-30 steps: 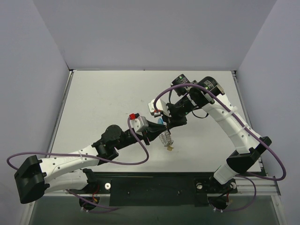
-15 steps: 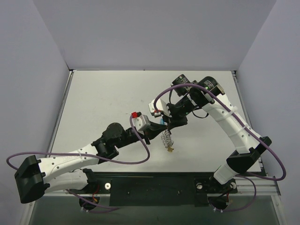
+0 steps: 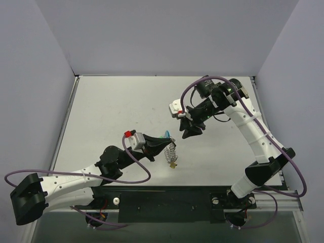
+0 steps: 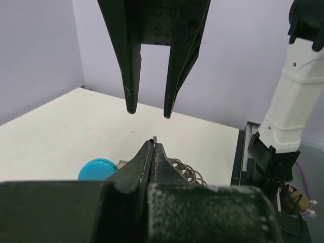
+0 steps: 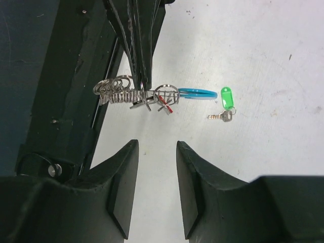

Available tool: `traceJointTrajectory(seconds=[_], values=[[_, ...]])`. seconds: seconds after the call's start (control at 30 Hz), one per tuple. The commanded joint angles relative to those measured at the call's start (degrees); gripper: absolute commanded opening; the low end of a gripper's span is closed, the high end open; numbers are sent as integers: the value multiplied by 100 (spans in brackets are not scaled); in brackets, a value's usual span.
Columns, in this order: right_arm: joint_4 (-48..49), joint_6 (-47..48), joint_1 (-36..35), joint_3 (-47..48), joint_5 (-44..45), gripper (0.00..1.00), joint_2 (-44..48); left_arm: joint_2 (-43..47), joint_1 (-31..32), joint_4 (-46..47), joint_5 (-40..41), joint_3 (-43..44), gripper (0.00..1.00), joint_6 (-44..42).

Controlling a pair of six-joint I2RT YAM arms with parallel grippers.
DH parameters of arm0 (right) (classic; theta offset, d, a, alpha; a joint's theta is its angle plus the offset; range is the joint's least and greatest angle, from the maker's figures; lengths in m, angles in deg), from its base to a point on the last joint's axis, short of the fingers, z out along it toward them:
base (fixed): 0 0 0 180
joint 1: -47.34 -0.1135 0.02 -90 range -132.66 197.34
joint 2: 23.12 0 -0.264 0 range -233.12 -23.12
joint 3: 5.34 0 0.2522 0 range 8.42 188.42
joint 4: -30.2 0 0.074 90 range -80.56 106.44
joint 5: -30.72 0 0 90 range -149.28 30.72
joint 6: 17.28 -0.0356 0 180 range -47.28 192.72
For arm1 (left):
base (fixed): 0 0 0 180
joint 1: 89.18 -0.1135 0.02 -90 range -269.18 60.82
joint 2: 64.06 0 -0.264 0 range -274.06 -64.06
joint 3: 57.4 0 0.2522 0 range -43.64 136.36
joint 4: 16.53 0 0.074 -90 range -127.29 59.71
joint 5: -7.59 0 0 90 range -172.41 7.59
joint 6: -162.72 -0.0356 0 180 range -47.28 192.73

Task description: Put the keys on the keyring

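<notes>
Tabletop (image 3: 111,106) pale white (lavender walls (image 3: 167,35))

- The left gripper (image 4: 154,148) is seen at bottom centre, its jaws pressed together on a thin wire end.
- Silvery coils of the keyring (image 4: 186,171) are shown just right of those jaws, and a blue tag (image 4: 98,168) at lower left.
- The right gripper (image 4: 149,110) is hung from the top edge, fingers parted, just above.
</notes>
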Motion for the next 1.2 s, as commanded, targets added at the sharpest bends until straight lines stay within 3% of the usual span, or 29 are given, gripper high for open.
traceJointTrajectory(seconds=[0.0, 0.27, 0.73, 1.17], values=[[-1219, 765, 60, -91, -804, 32, 85, 218, 6, 2214, 313, -325, 0, 335], [-1062, 441, 51, 286, -1472, 32, -223, 121, 6, 3024, 314, -457, 0, 510], [-542, -544, -116, 384, -1895, 31, -135, -266, 6, 3324, 279, -387, 0, 669], [-340, -772, -248, 269, -1825, 17, -240, -239, 6, 3315, 243, -352, 0, 713]])
